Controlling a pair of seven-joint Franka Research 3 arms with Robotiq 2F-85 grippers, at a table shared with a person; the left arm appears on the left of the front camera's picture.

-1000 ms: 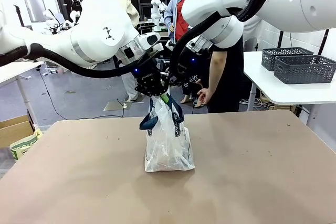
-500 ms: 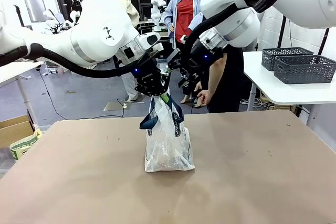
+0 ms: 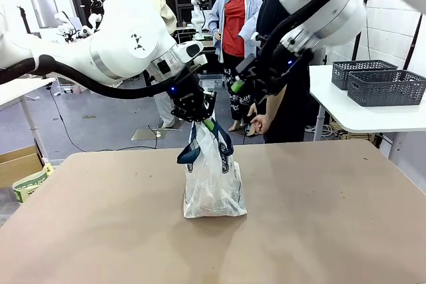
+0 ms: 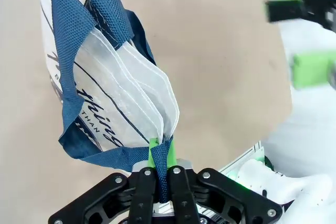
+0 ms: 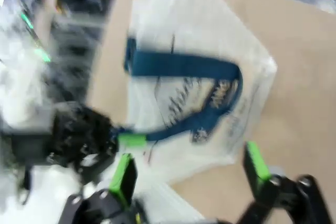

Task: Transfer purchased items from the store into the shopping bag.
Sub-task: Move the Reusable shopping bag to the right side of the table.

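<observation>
Shopping bag held up by its strap on the table

Shopping bag (image 3: 214, 179) stands in the middle of the brown table (image 3: 319, 217). It is made of thin, whitish plastic that you can partly see through. It has dark blue straps (image 4: 71, 51) made of woven cloth. Its bottom sits on the table and its top is pulled up into a point.

The left gripper (image 3: 198, 115) has its jaws squeezed tight on one blue strap at the top of the bag. From the left wrist camera, the strap is pinched between the green pads (image 4: 154, 153), and the bag's folded plastic sides hang away from it.

The right gripper (image 3: 241, 91) is up in the air, just to the right of the bag's top, not touching it. Its jaws are spread wide with nothing in them.

Something pale lies in the bottom of the bag, but I cannot tell what it is.

Dark script letters run across the bag's side. I can read "thing" and "THAN", no more.

Two dark grey baskets (image 3: 383, 84) with slotted sides sit on a white side table (image 3: 346, 114) at the right.
</observation>
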